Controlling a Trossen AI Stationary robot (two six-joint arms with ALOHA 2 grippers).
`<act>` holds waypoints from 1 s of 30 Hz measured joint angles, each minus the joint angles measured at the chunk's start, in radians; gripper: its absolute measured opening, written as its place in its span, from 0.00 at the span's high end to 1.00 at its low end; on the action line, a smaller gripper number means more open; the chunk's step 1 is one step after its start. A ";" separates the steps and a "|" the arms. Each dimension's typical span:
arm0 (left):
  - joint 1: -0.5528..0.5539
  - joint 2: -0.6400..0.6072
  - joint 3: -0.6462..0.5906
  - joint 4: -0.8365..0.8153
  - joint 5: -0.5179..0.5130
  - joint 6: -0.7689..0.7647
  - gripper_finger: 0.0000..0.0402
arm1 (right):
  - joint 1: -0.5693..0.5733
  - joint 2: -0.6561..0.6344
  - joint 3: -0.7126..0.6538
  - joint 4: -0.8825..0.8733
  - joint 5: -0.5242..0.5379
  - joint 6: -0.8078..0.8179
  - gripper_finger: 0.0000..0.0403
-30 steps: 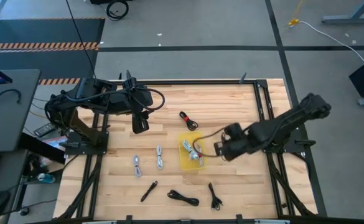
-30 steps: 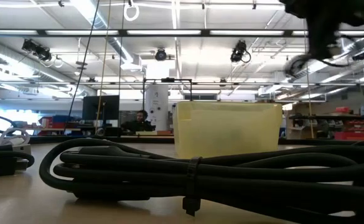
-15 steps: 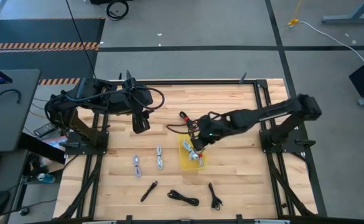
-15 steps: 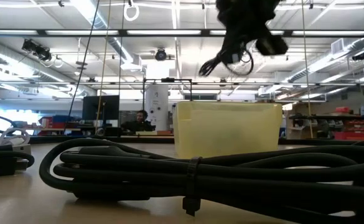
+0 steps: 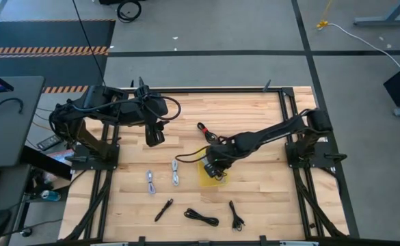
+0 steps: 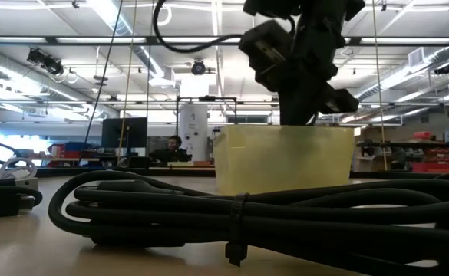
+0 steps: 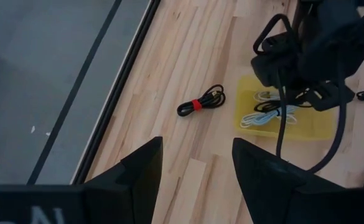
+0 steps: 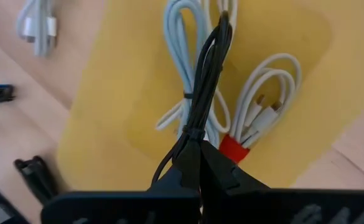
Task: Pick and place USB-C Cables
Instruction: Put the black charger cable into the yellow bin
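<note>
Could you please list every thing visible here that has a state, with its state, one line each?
Right pincer: shut on the black bundled cable, above the bin.
Left pincer: open, empty, waiting over the table's far left.
Yellow plastic bin: holds white cables.
Black cable with red tie: lying on table, outside bin.

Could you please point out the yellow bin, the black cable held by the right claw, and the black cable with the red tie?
yellow bin (image 8: 294, 37): right wrist view, bare floor.
held black cable (image 8: 208, 68): right wrist view, hanging bundle.
red-tied black cable (image 7: 197, 104): left wrist view, its red tie.
</note>
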 joint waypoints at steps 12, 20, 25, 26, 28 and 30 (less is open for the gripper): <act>0.000 0.000 0.000 0.000 0.000 -0.009 0.50 | 0.000 -0.015 0.000 0.041 0.005 -0.059 0.91; 0.000 0.000 0.000 0.001 0.000 -0.013 0.50 | 0.001 -0.031 0.000 0.051 -0.044 -0.084 0.72; 0.000 0.000 0.000 0.000 0.000 -0.004 0.50 | -0.007 -0.061 0.000 0.092 -0.069 -0.096 0.66; 0.000 0.000 0.000 0.000 0.000 0.001 0.50 | -0.011 -0.074 0.000 0.108 -0.073 -0.102 0.65; 0.000 0.000 0.000 0.000 0.000 0.022 0.50 | -0.022 -0.110 0.000 0.165 -0.075 -0.128 0.65; 0.004 0.004 0.000 0.000 -0.005 0.047 0.50 | -0.036 -0.152 0.000 0.220 -0.075 -0.168 0.65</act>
